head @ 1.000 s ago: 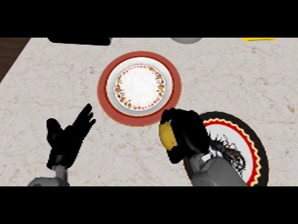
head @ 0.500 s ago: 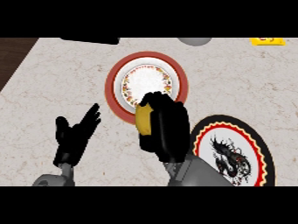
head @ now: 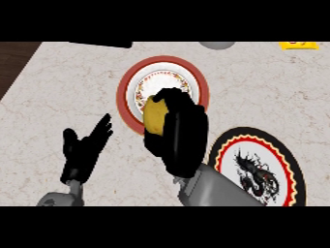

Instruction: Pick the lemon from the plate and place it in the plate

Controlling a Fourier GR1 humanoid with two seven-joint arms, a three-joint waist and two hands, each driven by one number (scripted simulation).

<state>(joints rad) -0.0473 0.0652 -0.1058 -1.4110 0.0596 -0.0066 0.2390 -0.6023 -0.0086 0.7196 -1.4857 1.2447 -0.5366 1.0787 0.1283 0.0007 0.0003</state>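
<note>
My right hand (head: 180, 135) is curled round a yellow lemon (head: 154, 116) and holds it over the near edge of the red-rimmed white plate (head: 164, 72). Only the lemon's left side shows past the fingers. Down at the right lies a black plate (head: 257, 167) with a red and yellow ring and a dark figure in its middle; my right forearm covers its left edge. My left hand (head: 85, 147) rests open at the lower left, fingers up, apart from both plates.
A dark strip of wood (head: 3, 72) borders the counter's left edge. At the far edge sit a dark flat object (head: 103, 44), a grey round object (head: 217, 44) and a yellow item (head: 299, 45).
My right hand has carried the lemon up and to the left, from the black plate to the red-rimmed plate's near edge. The left hand has stayed put.
</note>
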